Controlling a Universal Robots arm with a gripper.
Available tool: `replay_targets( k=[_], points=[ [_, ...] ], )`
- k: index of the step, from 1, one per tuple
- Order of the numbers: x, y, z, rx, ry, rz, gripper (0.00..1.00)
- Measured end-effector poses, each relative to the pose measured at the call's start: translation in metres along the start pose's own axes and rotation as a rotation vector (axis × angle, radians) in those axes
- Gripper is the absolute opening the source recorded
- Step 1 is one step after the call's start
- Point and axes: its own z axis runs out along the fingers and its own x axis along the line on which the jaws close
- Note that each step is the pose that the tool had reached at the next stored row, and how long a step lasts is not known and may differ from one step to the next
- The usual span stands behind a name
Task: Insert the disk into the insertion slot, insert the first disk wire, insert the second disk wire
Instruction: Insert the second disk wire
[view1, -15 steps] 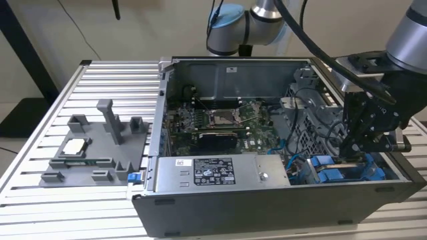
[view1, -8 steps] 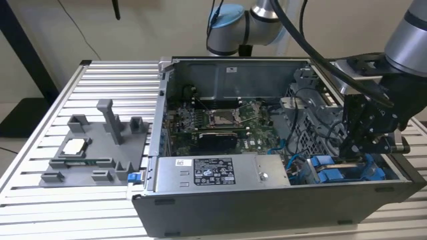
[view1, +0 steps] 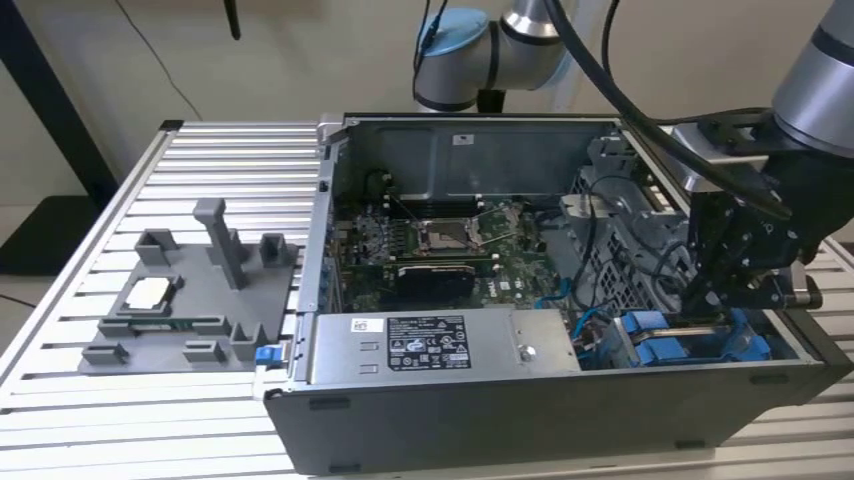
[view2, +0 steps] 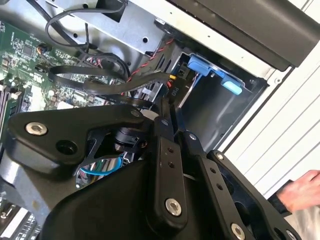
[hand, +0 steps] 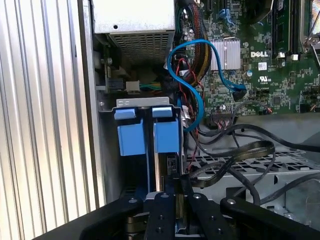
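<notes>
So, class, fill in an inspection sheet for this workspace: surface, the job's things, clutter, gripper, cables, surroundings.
Surface: ribbed metal table carrying an open computer case.
Job's things: the disk in its blue carrier sits in the insertion slot, beside the power-supply box.
Clutter: grey fixture tray on the exterior view's left.
Gripper: gripper shut, lowered at the disk's carrier.
Cables: blue cable, flat black cable, red-black wires loose inside the case.
Surroundings: a hand at the second wrist view's edge.
</notes>
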Motion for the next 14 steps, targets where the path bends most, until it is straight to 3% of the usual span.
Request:
replay_targets(
  k=[6, 12, 14],
  points=[
    [0.0, -0.0006, 0.0026, 0.0, -0.0047, 0.0, 0.16],
    [0.0003, -0.0003, 0.008, 0.0009, -0.004, 0.0, 0.16],
    [0.0001, -0.0004, 0.0069, 0.0001, -0.0063, 0.0, 0.24]
  ],
)
